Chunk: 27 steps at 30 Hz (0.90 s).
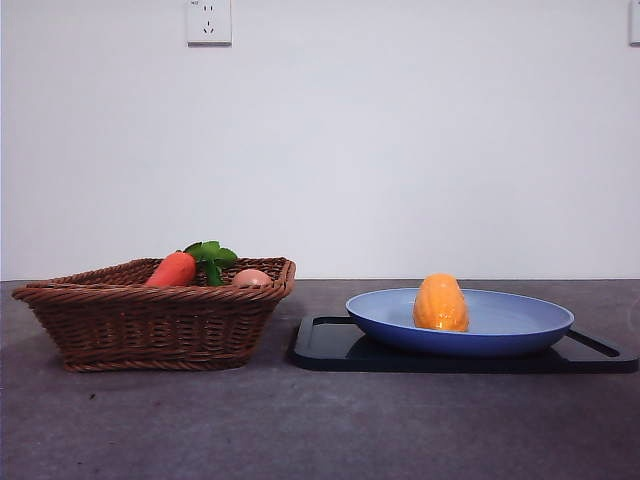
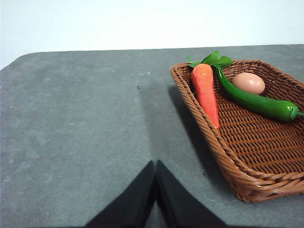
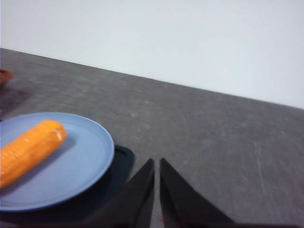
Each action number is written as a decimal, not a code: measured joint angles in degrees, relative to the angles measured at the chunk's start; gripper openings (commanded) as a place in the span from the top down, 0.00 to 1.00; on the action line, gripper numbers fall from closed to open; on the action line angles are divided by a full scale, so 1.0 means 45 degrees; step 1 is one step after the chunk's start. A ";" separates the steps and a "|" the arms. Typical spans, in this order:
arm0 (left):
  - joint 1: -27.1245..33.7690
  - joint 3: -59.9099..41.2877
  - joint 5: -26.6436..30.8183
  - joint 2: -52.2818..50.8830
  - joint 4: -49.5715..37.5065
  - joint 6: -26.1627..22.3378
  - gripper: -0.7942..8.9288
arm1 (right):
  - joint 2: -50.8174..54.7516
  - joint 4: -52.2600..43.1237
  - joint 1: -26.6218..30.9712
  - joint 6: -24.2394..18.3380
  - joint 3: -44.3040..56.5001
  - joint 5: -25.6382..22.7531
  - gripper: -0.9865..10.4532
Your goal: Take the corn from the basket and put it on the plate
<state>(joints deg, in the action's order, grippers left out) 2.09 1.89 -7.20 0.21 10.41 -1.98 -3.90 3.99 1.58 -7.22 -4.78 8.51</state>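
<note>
Plain white wall [image 1: 400, 150], white socket [image 1: 209, 22] high up, grey tabletop [image 1: 300, 420].

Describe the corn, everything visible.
The corn is a stubby yellow-orange cob with rows of bumpy kernels and a rounded end; it looks like a plastic toy, no husk or leaves. It lies on its side inside the plate, end-on to the front camera and lengthwise in the right wrist view. Only the plate touches it. The right pincer, shut, hangs beyond the plate's rim, clear of the cob.

The corn [image 1: 440, 303] lies on the plate [image 1: 520, 335], which sits on a black tray [image 1: 330, 345] beside the basket [image 1: 150, 320].
</note>
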 measured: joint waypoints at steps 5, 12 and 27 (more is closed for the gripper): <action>0.0000 0.0000 0.0000 0.0000 0.0000 0.0000 0.91 | 0.0520 -0.0024 0.0000 0.0277 0.0704 -0.0277 0.91; 0.0000 0.0000 0.0000 0.0000 -0.0005 0.0005 0.91 | 0.0787 0.1166 -0.0019 0.0418 0.0865 -0.0602 0.91; 0.0000 0.0000 0.0000 0.0000 0.0000 0.0005 0.91 | 0.0787 0.1175 -0.0019 0.0423 0.0860 -0.0641 0.91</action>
<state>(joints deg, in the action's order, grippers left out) 2.09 1.89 -7.20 0.21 10.41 -1.96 -0.36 9.28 1.50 -5.32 -0.91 5.63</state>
